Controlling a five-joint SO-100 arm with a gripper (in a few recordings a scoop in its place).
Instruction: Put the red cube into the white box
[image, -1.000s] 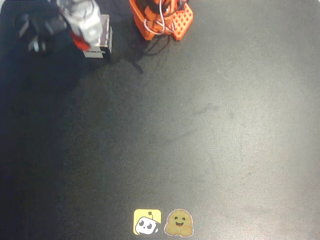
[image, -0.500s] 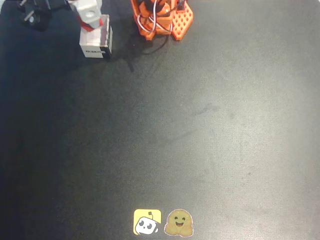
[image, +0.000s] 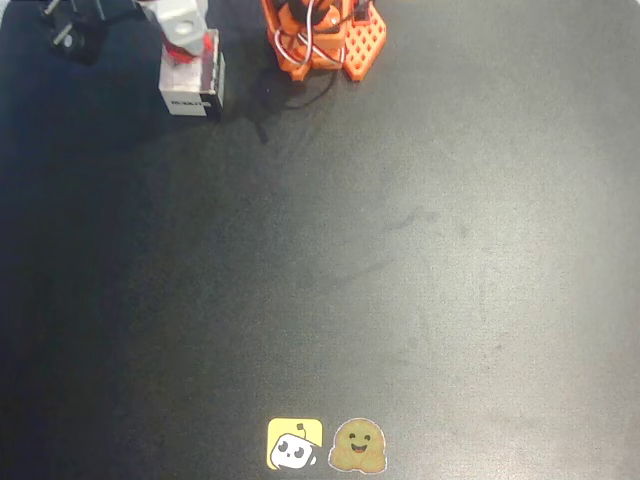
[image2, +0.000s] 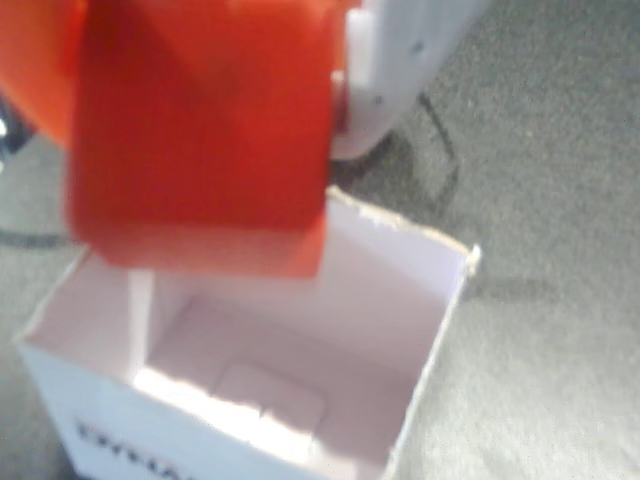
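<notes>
Placement is the step in hand: the red cube (image2: 200, 140) is being released from the gripper (image2: 215, 120) just above the open top of the white box (image2: 400, 330), whose inside is bare. For the next move, the jaws should probably be spread further so that the cube drops in. One cube and one box are counted.

My gripper (image2: 215, 120) points straight down, jaws opening to release the red cube (image2: 200, 140); white finger (image2: 400, 70) on its right face.
</notes>
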